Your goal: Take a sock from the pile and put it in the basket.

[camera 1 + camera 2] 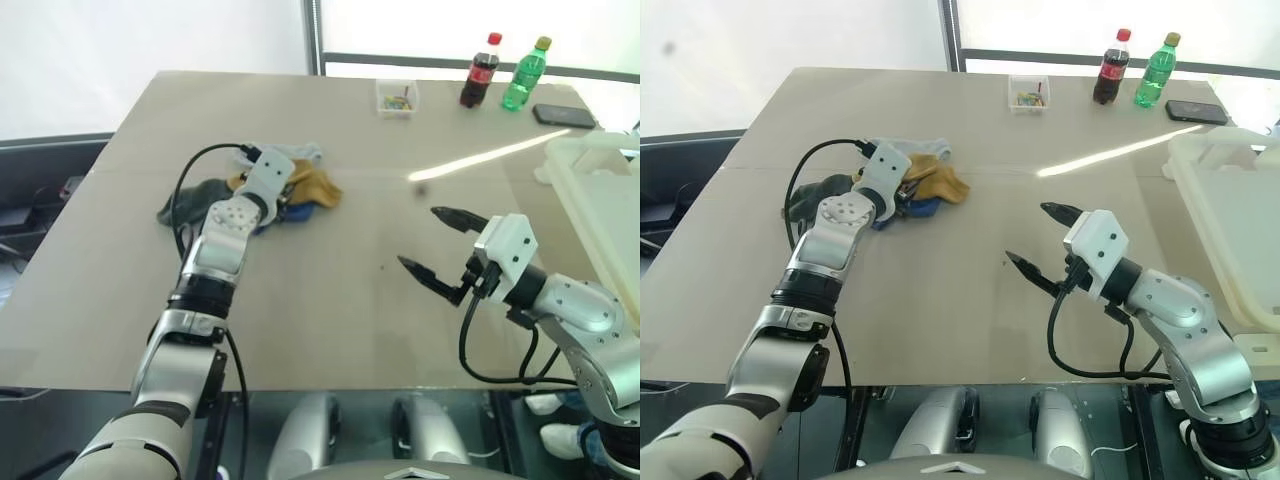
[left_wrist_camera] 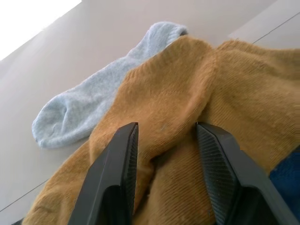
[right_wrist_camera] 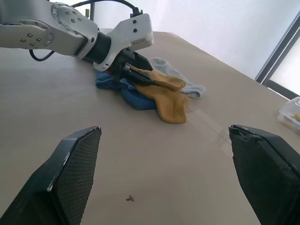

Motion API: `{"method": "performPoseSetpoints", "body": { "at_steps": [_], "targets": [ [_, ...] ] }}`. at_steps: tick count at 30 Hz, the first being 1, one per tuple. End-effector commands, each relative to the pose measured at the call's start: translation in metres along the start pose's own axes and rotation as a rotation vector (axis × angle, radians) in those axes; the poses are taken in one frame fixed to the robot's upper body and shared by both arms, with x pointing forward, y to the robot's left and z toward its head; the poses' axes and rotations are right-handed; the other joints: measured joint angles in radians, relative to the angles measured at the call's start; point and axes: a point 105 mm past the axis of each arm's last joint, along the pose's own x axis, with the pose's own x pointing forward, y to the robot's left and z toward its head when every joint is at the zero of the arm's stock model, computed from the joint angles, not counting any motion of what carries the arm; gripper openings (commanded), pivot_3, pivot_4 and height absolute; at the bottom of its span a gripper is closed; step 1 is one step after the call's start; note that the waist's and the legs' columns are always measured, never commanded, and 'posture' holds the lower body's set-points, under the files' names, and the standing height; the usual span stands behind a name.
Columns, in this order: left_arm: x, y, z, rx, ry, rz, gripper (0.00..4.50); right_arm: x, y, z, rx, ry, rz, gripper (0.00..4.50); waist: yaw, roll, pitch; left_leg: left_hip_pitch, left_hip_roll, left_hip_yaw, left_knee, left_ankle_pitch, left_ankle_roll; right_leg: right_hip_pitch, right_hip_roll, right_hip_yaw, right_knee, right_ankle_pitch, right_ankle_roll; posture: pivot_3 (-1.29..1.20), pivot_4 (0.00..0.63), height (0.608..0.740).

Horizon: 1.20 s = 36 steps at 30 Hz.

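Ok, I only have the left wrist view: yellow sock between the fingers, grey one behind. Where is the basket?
Observer: The white basket stands at the right edge of the table, well away from the pile.
Operator: And the other arm?
Observer: The right gripper hangs open above bare table, between pile and basket, holding nothing.
Operator: Any socks I can't see?
Observer: A dark green sock lies at the pile's left end, beside your arm.
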Motion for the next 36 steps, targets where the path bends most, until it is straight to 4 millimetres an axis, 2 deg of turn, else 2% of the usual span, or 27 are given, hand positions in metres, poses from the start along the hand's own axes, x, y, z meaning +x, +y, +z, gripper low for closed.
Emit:
{"method": "performPoseSetpoints", "body": {
  "at_steps": [1,11,13,16,17,22,27,29,36],
  "targets": [
    [0.002,0.007,0.011,0.025,-0.038,0.027,2.04,-0.004,0.000,0.012,-0.033,-0.031,-0.011,4.50,0.000,0.000,0.000,0.000,0.000,0.000,0.000,0.000,0.000,0.000,0.000,0.000,0.000,0.000,0.000,0.00,0.150,0.729],
    [0.015,0.003,0.015,0.020,-0.041,0.035,2.04,-0.002,-0.002,0.012,-0.035,-0.033,-0.025,4.50,0.001,0.000,0.000,0.000,0.000,0.000,0.005,-0.002,0.003,0.000,0.000,0.000,0.005,0.000,0.000,0.00,0.150,0.729],
    [0.017,0.002,0.017,0.011,-0.048,0.040,1.52,-0.002,-0.003,0.012,-0.037,-0.035,-0.029,4.50,0.000,0.000,0.000,0.000,0.000,0.000,0.006,-0.002,0.003,0.000,0.000,0.000,0.006,0.000,0.000,0.00,0.150,0.729],
    [0.018,0.002,0.018,0.012,-0.057,0.042,0.27,-0.001,-0.004,0.012,-0.040,-0.038,-0.034,4.50,0.000,0.000,0.000,0.000,0.000,0.000,0.006,-0.002,0.004,0.000,0.000,0.000,0.008,0.000,0.000,0.00,0.150,0.729],
    [0.018,0.002,0.018,0.013,-0.058,0.042,0.06,0.000,-0.005,0.012,-0.040,-0.038,-0.035,4.50,0.000,0.000,0.000,0.000,0.000,0.000,0.006,-0.002,0.004,0.000,0.000,0.000,0.008,0.000,0.000,0.00,0.150,0.729],
    [0.014,0.008,0.020,0.024,-0.083,0.052,0.06,0.001,-0.006,0.011,-0.042,-0.038,-0.038,4.50,0.000,0.000,0.000,0.000,0.000,0.000,0.006,-0.002,0.003,0.000,0.000,0.000,0.008,0.000,0.000,0.00,0.150,0.729],
    [0.002,0.014,0.027,0.021,-0.145,0.027,0.06,0.003,-0.006,0.011,-0.044,-0.042,-0.041,4.50,-0.002,0.000,0.000,0.000,0.000,0.000,0.006,-0.002,0.003,-0.001,0.000,0.001,0.008,0.000,0.000,0.00,0.150,0.729],
    [-0.005,0.011,0.027,0.008,-0.160,-0.005,0.06,0.003,-0.006,0.010,-0.044,-0.042,-0.043,4.50,-0.002,0.000,0.000,0.000,0.000,0.000,0.006,-0.002,0.003,-0.001,0.000,0.001,0.008,0.000,0.000,0.00,0.150,0.729],
    [-0.033,-0.018,0.025,-0.031,-0.173,-0.221,0.06,0.004,-0.002,0.009,-0.033,-0.044,-0.041,4.50,0.000,0.000,0.000,0.000,0.000,0.001,0.006,-0.001,0.001,-0.001,-0.001,0.002,0.008,0.000,0.000,0.00,0.150,0.729]
  ]
}}
